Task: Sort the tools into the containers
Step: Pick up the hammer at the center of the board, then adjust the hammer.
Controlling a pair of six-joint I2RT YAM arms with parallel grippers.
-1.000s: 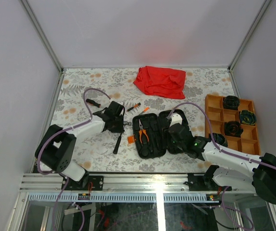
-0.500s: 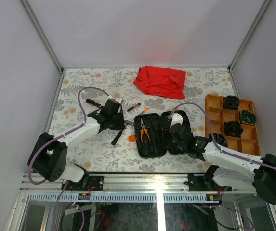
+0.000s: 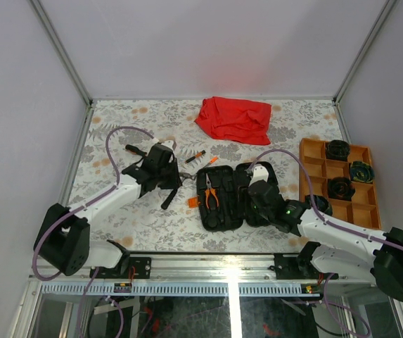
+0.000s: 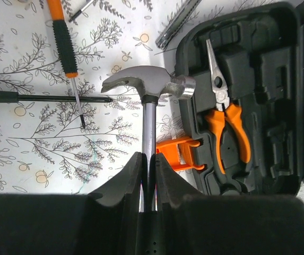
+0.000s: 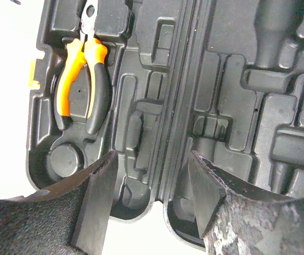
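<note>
Steel hammer is clamped by its shaft in the left gripper, jaws closed tight on it. Its head sits just beside the open black case, near the orange latch. Pliers lie in a moulded slot of the case. The right gripper hangs over the case, jaws parted, holding nothing. Two screwdrivers lie on the table left of the hammer. The tray stands right of the case.

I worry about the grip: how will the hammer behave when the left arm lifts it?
Probably head-heavy: the hammer has a steel head on a thin shaft, so it may swing in the left gripper. The smooth shaft looks slippery and could slide between the narrow fingers. It looks rigid.
</note>
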